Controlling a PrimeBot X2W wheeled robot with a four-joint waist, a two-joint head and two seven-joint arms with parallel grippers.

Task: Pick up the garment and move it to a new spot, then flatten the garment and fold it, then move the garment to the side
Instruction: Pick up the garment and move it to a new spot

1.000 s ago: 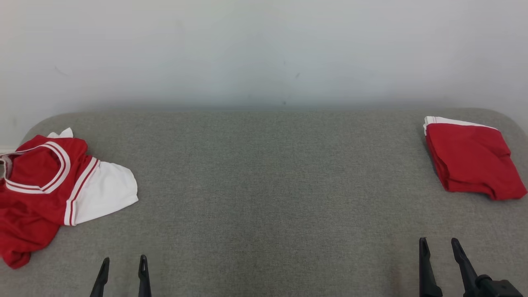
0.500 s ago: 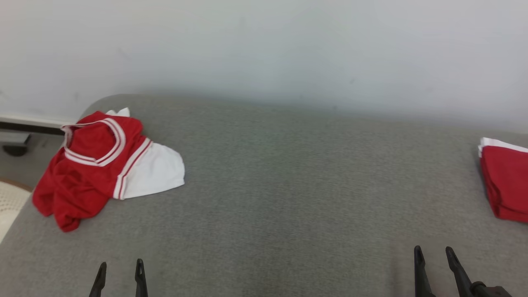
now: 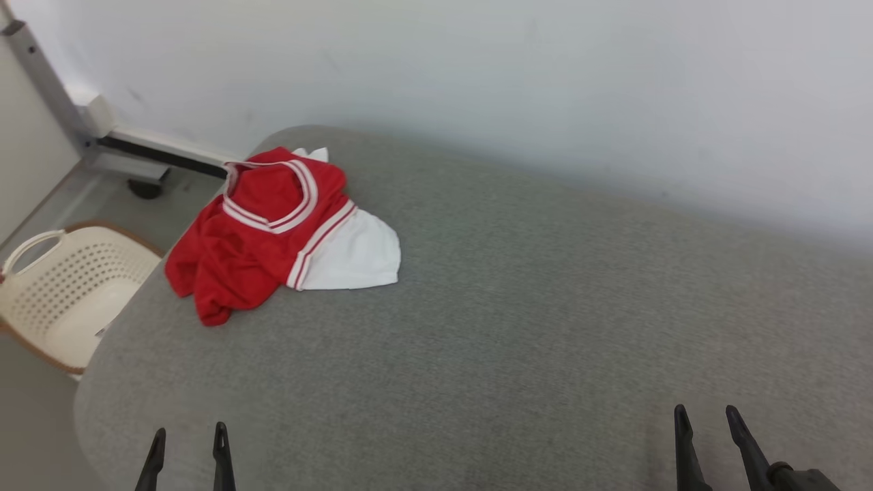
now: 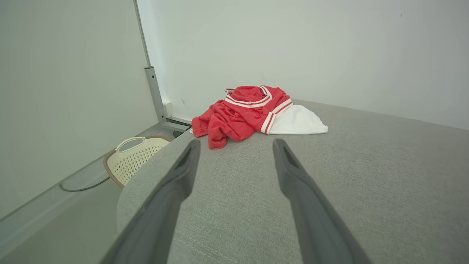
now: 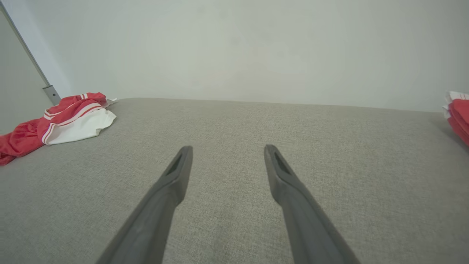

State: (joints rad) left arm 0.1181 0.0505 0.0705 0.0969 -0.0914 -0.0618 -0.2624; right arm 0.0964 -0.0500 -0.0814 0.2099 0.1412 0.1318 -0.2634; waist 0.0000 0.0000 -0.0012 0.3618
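A crumpled red-and-white garment [image 3: 266, 232] lies at the far left corner of the grey padded tabletop [image 3: 511, 327], soft, light and likely to sag; its striped collar looks the surest hold. The left end effector [image 3: 189, 431] and right end effector [image 3: 706, 410] hang released and empty at the near edge, with nothing in between. A cream basket [image 3: 75, 286] stands on the floor to the left.

Two garments: one crumpled red-and-white jersey [image 3: 273, 239] at the upper left of the head view, and one folded red garment [image 5: 458, 117] at the right edge of the right wrist view. One cream perforated basket [image 3: 61, 286]. Two grippers, the left gripper [image 3: 189, 428] and the right gripper [image 3: 706, 408], each with two fingers. One grey padded surface [image 3: 511, 307].
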